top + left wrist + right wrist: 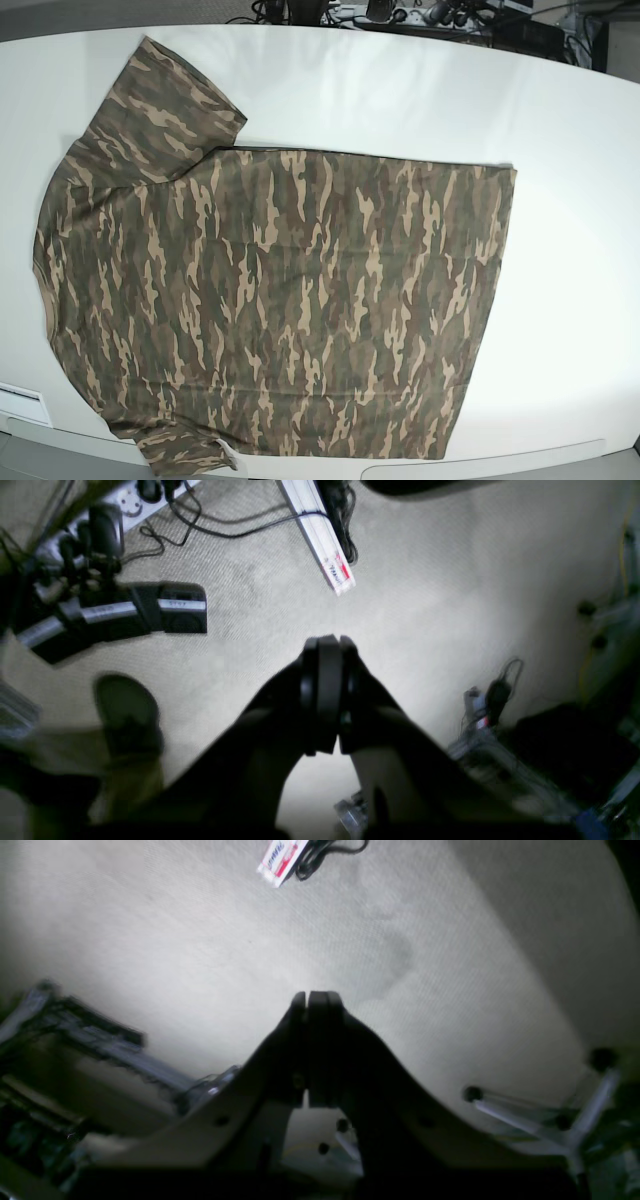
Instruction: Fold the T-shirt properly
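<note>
The T-shirt (pixel 270 300) lies flat and spread open on the white desk (pixel 570 250), and no fold is made in it yet. Its long axis goes across the base view from left to right. The straight hem is at the right end, and the shoulders are at the left end. One sleeve (pixel 165 105) points to the far edge of the desk, and the other sleeve (pixel 185 450) reaches the near edge at the bottom of the view. The collar cannot be seen clearly.

No arm appears in the base view, so both are away from the cloth. The left end effector (pixel 327 645) is clenched, with its jaws pressed together and nothing between them. The right end effector (pixel 317 1000) is clenched and empty in the same way. Both wrist views show only a pale carpet floor (pixel 450 580) with cables (pixel 210 525) and a white strip (pixel 325 545), so both end effectors seem to point off the desk and not at the T-shirt.

Because the left arm stands on the left of the base view, it is probably nearer to the sleeves and shoulders, and the right arm is nearer to the hem. Exactly how far each one is cannot be told.
</note>
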Controlling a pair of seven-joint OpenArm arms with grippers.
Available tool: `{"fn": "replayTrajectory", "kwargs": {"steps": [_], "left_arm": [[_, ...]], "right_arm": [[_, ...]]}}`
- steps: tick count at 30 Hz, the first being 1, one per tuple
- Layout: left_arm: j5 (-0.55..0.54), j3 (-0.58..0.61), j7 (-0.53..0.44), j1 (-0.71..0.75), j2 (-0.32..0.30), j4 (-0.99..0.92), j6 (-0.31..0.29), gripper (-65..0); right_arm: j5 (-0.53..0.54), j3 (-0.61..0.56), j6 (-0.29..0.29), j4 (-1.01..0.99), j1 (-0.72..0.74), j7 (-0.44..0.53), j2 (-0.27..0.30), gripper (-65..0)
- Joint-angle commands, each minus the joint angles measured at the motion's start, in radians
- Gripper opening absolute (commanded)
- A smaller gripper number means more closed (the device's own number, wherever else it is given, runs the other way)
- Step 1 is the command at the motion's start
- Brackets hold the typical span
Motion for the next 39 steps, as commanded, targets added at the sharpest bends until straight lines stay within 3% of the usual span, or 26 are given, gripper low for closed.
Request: {"fn": "replayTrajectory", "kwargs": {"steps": [1,6,11,15,22,25,29,32,39], "left_arm": [[0.019,-0.002,-0.003,0.045,-0.032,0.074,-0.007,-65.0],[0.153,-0.04,0.013,0.158,-0.122,0.348,0.047,-65.0],[0.279,-0.128,0.059,0.229,-0.178,0.582,0.053,-65.0],[0.335,-0.229,0.074,0.245,-0.188,0.703,0.053,-65.0],[0.334,-0.391,0.027,0.241,-0.188,0.706,0.053,-65.0],[0.335,-0.427,0.028,0.221,-0.188,0.706,0.053,-65.0],[0.369,-0.442,0.016,0.18,-0.218,0.706,0.052,-65.0],[0.42,-0.442,-0.07,0.134,-0.252,0.696,0.008,-65.0],[0.443,-0.441,-0.269,-0.06,-0.345,0.456,-0.142,-65.0]], "right_arm": [[0.004,-0.001,-0.002,0.065,-0.052,-0.003,0.018,-65.0],[-0.062,-0.001,-0.051,0.334,-0.192,-0.003,0.071,-65.0],[-0.2,-0.001,-0.156,0.565,-0.292,-0.021,0.117,-65.0],[-0.31,-0.001,-0.247,0.678,-0.303,-0.039,0.149,-65.0],[-0.529,0.0,-0.366,0.715,-0.271,-0.035,0.15,-65.0],[-0.591,0.0,-0.381,0.715,-0.207,-0.018,0.15,-65.0],[-0.593,0.0,-0.381,0.715,-0.106,0.05,0.15,-65.0],[-0.593,0.0,-0.381,0.715,-0.024,0.084,0.15,-65.0],[-0.592,0.0,-0.406,0.715,0.108,0.086,0.15,-65.0]]}}
